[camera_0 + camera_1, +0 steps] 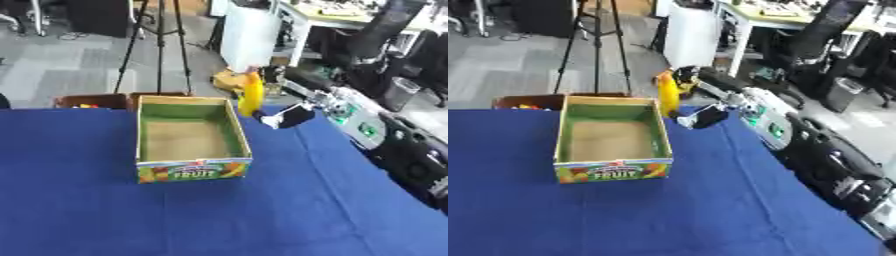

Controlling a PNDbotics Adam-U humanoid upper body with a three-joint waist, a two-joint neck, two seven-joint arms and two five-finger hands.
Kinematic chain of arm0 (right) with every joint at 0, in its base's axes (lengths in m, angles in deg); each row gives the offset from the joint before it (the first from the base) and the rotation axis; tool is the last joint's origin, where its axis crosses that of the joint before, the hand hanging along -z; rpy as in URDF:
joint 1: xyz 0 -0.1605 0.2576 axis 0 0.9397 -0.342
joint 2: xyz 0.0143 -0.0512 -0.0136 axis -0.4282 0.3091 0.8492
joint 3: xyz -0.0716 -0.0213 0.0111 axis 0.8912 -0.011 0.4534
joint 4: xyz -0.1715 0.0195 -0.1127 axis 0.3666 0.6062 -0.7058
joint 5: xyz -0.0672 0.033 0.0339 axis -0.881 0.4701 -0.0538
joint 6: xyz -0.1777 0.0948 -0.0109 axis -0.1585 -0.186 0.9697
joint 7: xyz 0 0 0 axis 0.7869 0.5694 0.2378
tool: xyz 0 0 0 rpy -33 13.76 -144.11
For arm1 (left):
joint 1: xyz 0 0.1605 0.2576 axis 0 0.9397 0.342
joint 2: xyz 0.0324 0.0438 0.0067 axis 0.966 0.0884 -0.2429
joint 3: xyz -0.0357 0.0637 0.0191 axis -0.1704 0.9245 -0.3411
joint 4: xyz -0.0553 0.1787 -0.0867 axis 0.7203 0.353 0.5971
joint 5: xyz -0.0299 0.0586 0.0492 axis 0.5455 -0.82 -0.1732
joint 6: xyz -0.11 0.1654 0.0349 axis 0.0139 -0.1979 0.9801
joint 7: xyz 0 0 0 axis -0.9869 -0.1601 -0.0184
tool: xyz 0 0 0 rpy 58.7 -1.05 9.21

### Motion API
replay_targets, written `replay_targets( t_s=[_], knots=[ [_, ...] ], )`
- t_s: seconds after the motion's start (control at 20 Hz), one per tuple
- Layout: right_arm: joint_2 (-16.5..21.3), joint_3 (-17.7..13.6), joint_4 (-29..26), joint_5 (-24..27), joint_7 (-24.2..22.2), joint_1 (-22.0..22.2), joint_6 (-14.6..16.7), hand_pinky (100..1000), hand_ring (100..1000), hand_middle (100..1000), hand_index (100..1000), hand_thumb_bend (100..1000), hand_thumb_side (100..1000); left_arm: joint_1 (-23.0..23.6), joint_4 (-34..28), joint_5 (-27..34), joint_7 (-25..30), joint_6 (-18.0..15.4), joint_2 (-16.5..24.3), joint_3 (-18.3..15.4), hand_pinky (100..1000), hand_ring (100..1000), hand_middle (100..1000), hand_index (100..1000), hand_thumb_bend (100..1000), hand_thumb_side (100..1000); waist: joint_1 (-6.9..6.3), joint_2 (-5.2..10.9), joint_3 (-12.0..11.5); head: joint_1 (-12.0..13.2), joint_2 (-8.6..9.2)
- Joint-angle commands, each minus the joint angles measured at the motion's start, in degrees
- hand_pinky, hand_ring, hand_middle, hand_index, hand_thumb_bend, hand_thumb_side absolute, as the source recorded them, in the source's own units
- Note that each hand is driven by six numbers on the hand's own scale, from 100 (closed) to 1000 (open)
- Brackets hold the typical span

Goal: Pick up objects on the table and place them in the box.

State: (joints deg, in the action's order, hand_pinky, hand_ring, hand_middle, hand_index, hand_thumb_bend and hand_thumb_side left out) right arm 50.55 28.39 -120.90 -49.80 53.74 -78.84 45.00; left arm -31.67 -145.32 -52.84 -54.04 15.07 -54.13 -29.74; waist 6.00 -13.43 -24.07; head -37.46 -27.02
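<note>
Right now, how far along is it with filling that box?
Nothing looks done: the box shows only its bare bottom. In hand: the right hand holds a yellow object just past the box's far right corner. Left: lowering it inside. No other loose objects show on the blue table.

A robotics lab or office workroom

A table under a blue cloth [219, 215] stands on a grey floor, with a camera tripod [160, 45] beyond its far edge. Past the far right corner are a white cabinet [249, 35], a desk cluttered with gear [798, 12], black office chairs [824, 30] and a grey waste bin [401, 92].
</note>
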Motion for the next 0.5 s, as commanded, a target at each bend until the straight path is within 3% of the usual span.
replay_targets(
  t_s=[0.05,0.5],
  knots=[
    [1.6,-0.6,0.1,-0.8,0.7,-0.8,-0.1,854,885,787,673,214,325,-0.9,-1.9,-0.3,0.6,0.2,0.1,0.4,479,605,514,463,863,535,-0.57,0.32,-0.5,-0.6,1.59],
    [0.6,0.3,1.5,-2.6,0.3,-1.4,0.0,852,884,785,672,217,335,-1.8,-2.6,0.6,1.7,0.9,-0.5,1.5,477,606,514,459,868,534,-1.16,-1.51,-3.5,-2.2,4.18]
  ],
)
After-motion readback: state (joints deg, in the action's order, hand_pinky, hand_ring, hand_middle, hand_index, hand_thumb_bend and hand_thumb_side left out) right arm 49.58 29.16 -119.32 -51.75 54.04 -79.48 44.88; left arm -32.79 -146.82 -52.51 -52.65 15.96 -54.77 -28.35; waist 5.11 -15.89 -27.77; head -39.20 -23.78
